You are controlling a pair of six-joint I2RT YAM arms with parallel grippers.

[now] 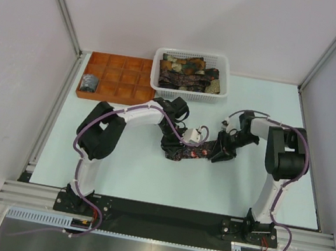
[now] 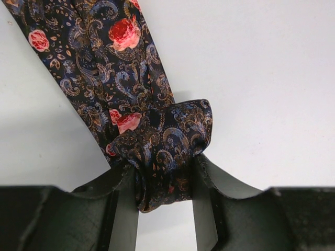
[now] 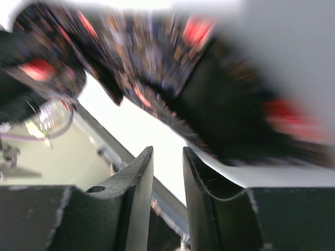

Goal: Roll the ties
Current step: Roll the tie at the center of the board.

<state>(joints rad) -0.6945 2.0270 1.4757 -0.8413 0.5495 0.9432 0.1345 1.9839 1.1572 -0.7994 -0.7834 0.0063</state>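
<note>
**Mid-bench, the dark tie is pinched at its folded end**

Now, from the top camera: both arms reach to the middle of the table [image 1: 146, 180], meeting over the dark tie [image 1: 184, 151], which lies bunched there. The left gripper [image 1: 174, 144] sits at the tie's left end, the right gripper [image 1: 218, 153] at its right. Working one tie in open space looks deliberate, since rolling needs room. Toward the far edge stands the white mesh basket [image 1: 216, 93], with more ties [image 1: 188, 74] heaped in it; the orange tray [image 1: 114, 78] sits near the far-left corner, one small grey bundle [image 1: 89, 82] in a left compartment. Both stand well apart from the work and do not obstruct it.

Over to the left wrist camera: the left gripper [image 2: 165, 193] is clamped on a folded loop of the dark tie [image 2: 120, 78], fingers [image 2: 124, 209] pressing either side. That grip looks like the anchor for the first turn, with the tie's length trailing away on the table.

Finally the right wrist camera, badly blurred: the right gripper [image 3: 167, 178] has its fingers [image 3: 137, 183] nearly together with a narrow gap and nothing between them. The dark tie [image 3: 209, 94] hangs above and beyond them, apparently not gripped.
</note>
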